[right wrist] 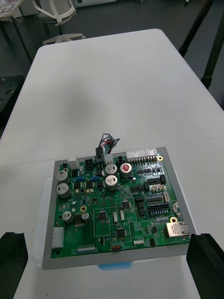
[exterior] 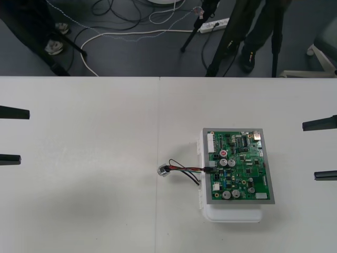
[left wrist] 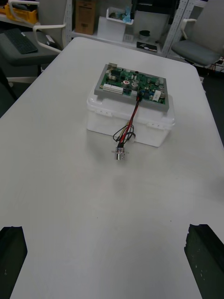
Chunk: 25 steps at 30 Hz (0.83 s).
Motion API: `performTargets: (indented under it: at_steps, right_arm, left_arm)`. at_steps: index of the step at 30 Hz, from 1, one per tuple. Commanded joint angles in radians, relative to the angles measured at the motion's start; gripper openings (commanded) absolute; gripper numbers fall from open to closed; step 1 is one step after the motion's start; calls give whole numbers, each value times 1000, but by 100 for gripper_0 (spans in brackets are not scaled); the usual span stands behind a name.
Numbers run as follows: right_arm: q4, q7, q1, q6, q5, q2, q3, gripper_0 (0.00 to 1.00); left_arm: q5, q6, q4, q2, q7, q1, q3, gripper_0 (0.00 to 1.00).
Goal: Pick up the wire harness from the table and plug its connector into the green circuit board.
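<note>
Green and crowded with silver capacitor cans, black chips and white connector blocks, the circuit board (exterior: pixel 239 166) sits flat on a boxy white plastic base (exterior: pixel 231 213) toward the right side of the pale, matte counter (exterior: pixel 95 184). The base raises it, so its edge connectors can be reached from the side. The wire harness (exterior: pixel 184 169) lies at the board's left edge. Its small black plug (exterior: pixel 209 168) appears seated in a connector on that edge. From there the thin red, black and green wires (left wrist: pixel 132 119) drop past the base's wall in a loose bow to the round metal socket (exterior: pixel 164 170), which hangs above the counter just beside the base, its flange shiny. That slack suggests nothing else is pulling on the plug. The left gripper (exterior: pixel 10 135) waits at the counter's left side and the right gripper (exterior: pixel 322 149) at its right, both well apart from the board. Each has its black fingers (exterior: pixel 319 124) spread wide and holds nothing, so I judge the plugging done and the arms parked clear.
</note>
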Motion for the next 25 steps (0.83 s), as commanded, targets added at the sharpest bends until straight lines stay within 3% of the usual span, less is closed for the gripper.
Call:
performTargets:
  at_steps: [1, 25]
  right_arm:
    - [-3, 38, 10, -8, -4, -39, -1, 100]
    - [-3, 38, 10, -8, -4, -39, -1, 100]
  left_arm:
    - [18, -39, -25, 32, -49, 15, -7, 100]
    - [18, -39, -25, 32, -49, 15, -7, 100]
